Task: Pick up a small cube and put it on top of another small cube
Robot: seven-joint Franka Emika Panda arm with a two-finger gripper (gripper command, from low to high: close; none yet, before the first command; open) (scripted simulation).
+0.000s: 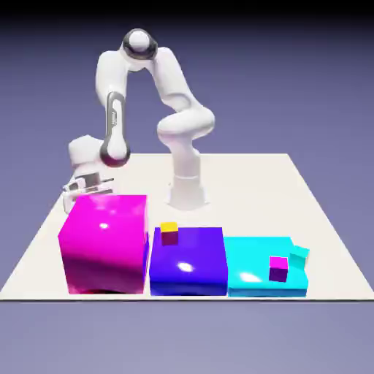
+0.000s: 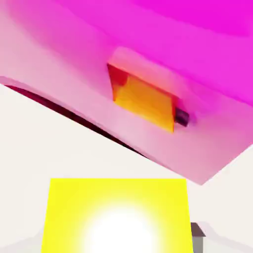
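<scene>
Yellow cube [image 2: 117,217] fills the gripper [image 1: 82,187], apparently clamped between its fingers behind the magenta block [image 1: 104,241]. Judged mid-carry; next comes lining it up over another small cube [image 1: 169,233].

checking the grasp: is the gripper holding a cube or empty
Holding. In the hand view a yellow cube sits large between the tips of the gripper, a grey fingertip against its side.

White arm [image 1: 157,95] folded high at the elbow, forearm dropping toward the exterior view's left, wrist low, gripper [image 1: 82,188] near the table, jaws clamped on something.
</scene>
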